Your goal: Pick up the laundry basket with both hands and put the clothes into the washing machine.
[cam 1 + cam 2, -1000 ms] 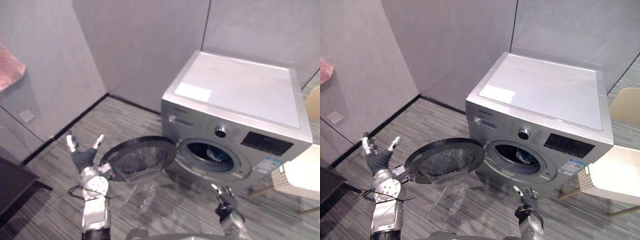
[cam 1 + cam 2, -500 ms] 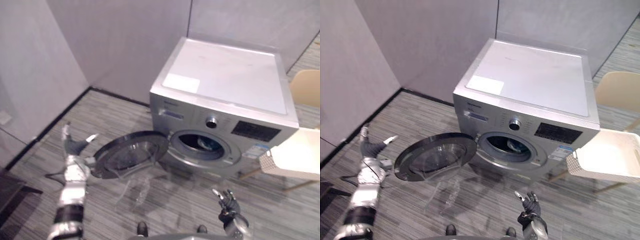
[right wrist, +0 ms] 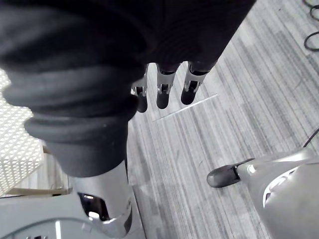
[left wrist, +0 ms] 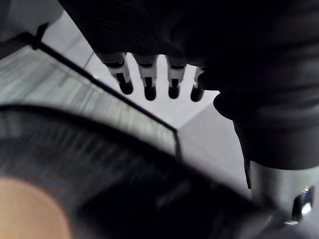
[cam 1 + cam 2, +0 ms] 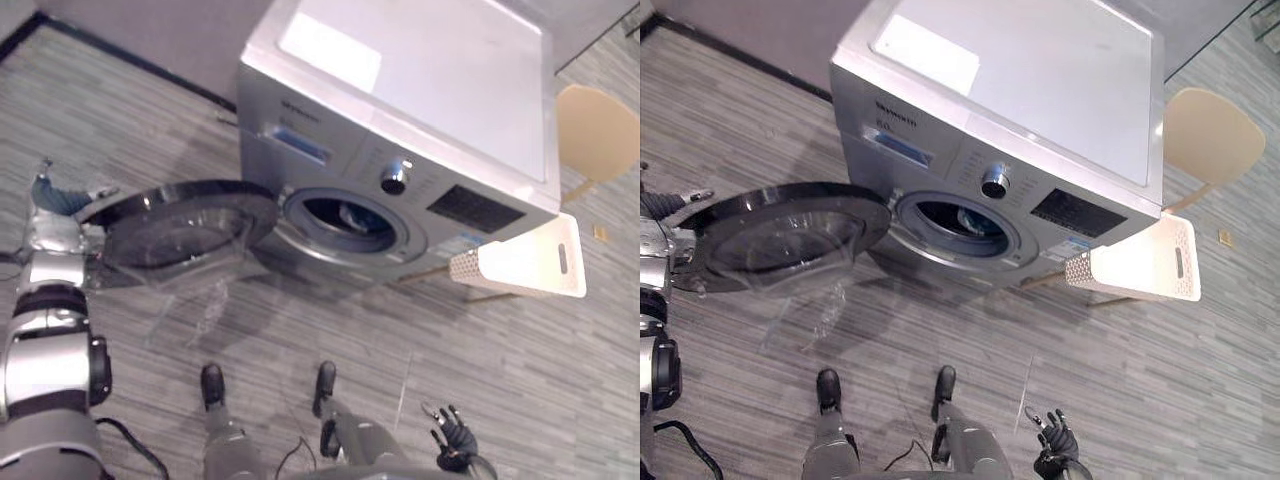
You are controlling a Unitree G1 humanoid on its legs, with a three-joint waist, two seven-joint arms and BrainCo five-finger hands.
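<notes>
Laundry basket (image 5: 520, 262) well apart from fingers (image 3: 163, 97)

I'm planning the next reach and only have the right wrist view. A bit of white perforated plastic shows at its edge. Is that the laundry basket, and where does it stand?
Observer: Yes. The white perforated laundry basket stands at the right front corner of the silver washing machine, well apart from the right hand.
Operator: Is the machine's door open?
Observer: Yes. The round dark glass door is swung wide to the robot's left, and the open left hand is at its far edge.
Operator: Is anything inside the machine already?
Observer: Some bluish cloth shows inside it. I cannot tell what it is.
</notes>
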